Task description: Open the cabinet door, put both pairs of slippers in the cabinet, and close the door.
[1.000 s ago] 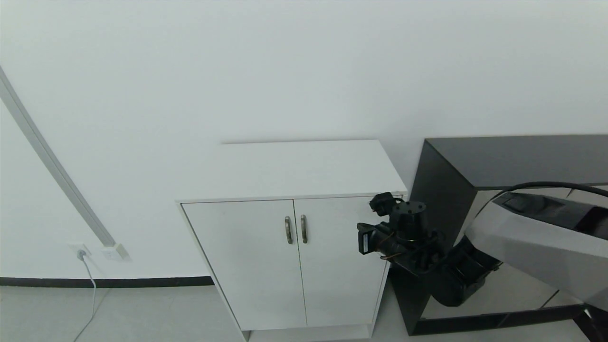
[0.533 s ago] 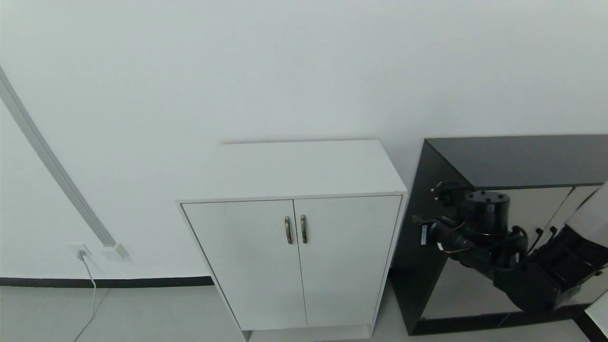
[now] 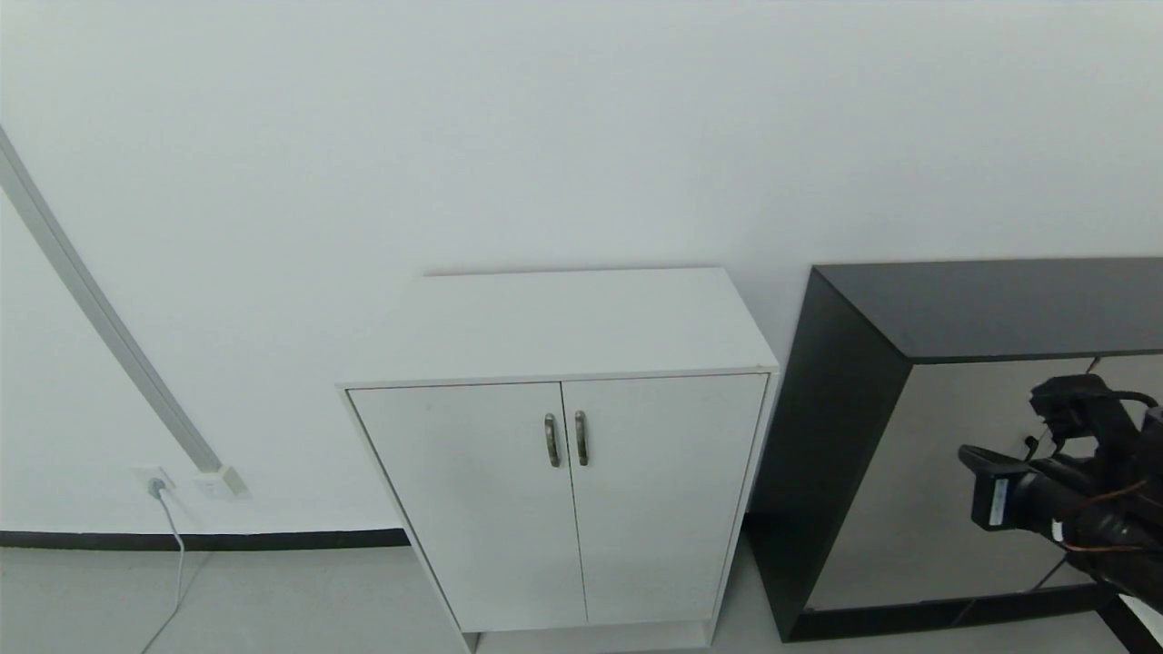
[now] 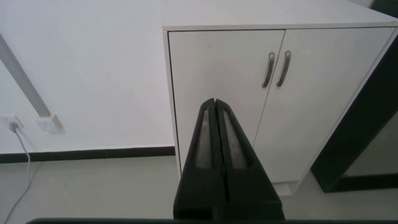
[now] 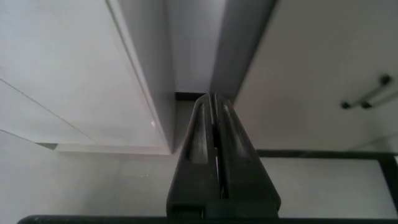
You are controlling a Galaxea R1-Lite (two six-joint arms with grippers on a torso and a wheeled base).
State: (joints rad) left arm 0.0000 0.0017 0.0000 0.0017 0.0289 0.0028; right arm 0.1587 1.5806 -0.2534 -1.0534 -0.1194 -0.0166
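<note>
Head view: a white cabinet (image 3: 581, 322) stands against a plain white wall (image 3: 581, 127), just below the centre and reaching toward 6 o'clock. Its left door (image 3: 472, 509) and right door (image 3: 654, 490) are both shut and flush with each other. Two upright metal handles (image 3: 551, 440) sit side by side where the doors meet, near the upper part of the seam. Touching or just beside the cabinet, at 3 to 4 o'clock, stands a black unit (image 3: 845, 427) with light-grey doors. The right arm (image 3: 1081, 490) hangs in front of those light-grey doors at the 4 o'clock edge, well apart from the cabinet doors. At 8 o'clock a wall socket (image 3: 153, 480) has a grey cable (image 3: 174, 563) drooping to the pale floor (image 3: 273, 599). A strip of grey trunking (image 3: 91, 300) slants from 9 o'clock down to the socket. In the left wrist view, the left gripper (image 4: 215, 102) points at the cabinet's left door, apart from it, with its two fingers pressed flat together and nothing between them. In the right wrist view, the right gripper (image 5: 214, 99) aims at the narrow dark gap between a white panel and a glossy panel. Its fingers too are pressed together and hold nothing.
</note>
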